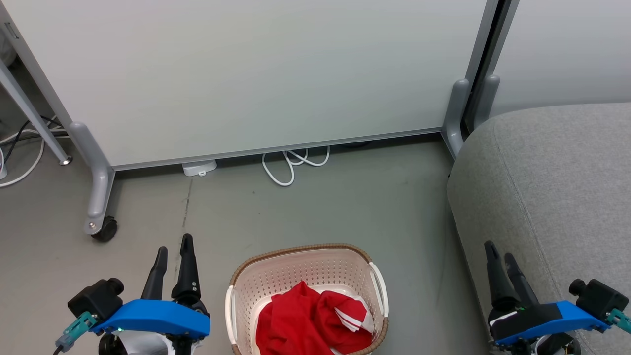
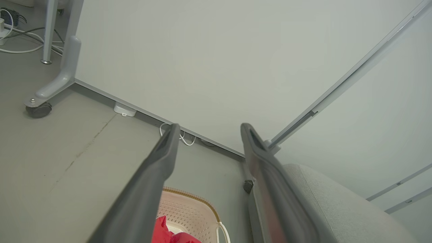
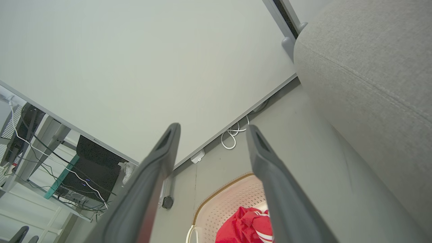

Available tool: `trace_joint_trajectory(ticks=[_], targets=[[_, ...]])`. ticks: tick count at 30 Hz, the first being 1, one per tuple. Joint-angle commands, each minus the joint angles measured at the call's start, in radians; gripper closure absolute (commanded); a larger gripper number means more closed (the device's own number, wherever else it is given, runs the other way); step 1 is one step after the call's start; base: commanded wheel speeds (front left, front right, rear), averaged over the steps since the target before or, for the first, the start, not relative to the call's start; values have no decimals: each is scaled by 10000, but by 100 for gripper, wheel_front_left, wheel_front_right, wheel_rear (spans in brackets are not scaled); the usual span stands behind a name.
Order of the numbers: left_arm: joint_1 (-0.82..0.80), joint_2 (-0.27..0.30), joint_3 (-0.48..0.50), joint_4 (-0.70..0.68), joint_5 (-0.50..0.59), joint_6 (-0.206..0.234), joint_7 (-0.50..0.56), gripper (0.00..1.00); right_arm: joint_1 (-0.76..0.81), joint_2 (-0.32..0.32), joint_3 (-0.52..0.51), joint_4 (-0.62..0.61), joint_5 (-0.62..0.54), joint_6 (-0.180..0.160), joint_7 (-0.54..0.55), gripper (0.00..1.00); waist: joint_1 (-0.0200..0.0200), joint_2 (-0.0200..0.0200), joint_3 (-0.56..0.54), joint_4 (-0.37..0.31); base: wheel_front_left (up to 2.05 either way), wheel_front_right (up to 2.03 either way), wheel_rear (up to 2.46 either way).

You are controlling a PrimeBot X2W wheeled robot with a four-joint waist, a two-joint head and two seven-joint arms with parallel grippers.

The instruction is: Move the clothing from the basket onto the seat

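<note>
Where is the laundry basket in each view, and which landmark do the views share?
Head view: the laundry basket is at the bottom edge, in the centre.
Left wrist view: the basket is at the bottom edge, slightly left of centre.
Right wrist view: the basket is at the bottom edge, near the centre.
Shared landmark: the white cable loop under the partition.

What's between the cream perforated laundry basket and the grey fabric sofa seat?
Only bare grey floor separates the basket from the seat, per the head view.
</note>
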Motion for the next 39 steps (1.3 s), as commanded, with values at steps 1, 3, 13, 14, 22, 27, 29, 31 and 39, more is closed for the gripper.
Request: trace_joint_trajectory(ticks=[1,3,13,14,22,27,29,31,39], targets=[[-246,64,-71,-76,259,-36,-108,0,-273,-64,19,-82,-275,13,-107,0,0,0,-2,4,0,0,0],[-259,67,-103,-66,514,-40,-170,0,-279,-65,30,-69,-573,14,-163,0,0,0,-6,10,0,0,0],[-322,73,-264,-78,1685,-52,-442,0,-296,-72,47,-43,-2037,16,-414,0,0,0,-13,32,0,0,0],[-328,74,-280,-75,1797,-54,-467,0,-295,-73,47,-47,-2163,17,-437,0,0,0,-13,33,0,0,0],[-379,78,-385,69,2605,-61,-675,0,-292,-77,24,-39,-3059,18,-607,0,0,0,-18,53,0,0,0],[-390,76,-423,157,3057,-63,-797,0,-301,-79,17,-19,-3574,19,-695,0,0,0,-24,66,0,0,0],[-411,74,-444,204,3231,-53,-843,0,-292,-81,2,-7,-3756,20,-712,0,0,0,-26,74,0,0,0],[-439,72,-454,254,3383,-56,-886,0,-298,-81,0,6,-3947,20,-750,0,0,0,-26,83,0,0,0],[-548,55,-519,486,3885,-91,-1065,0,-307,-85,-59,44,-4684,21,-859,0,0,0,-32,116,0,0,0]])
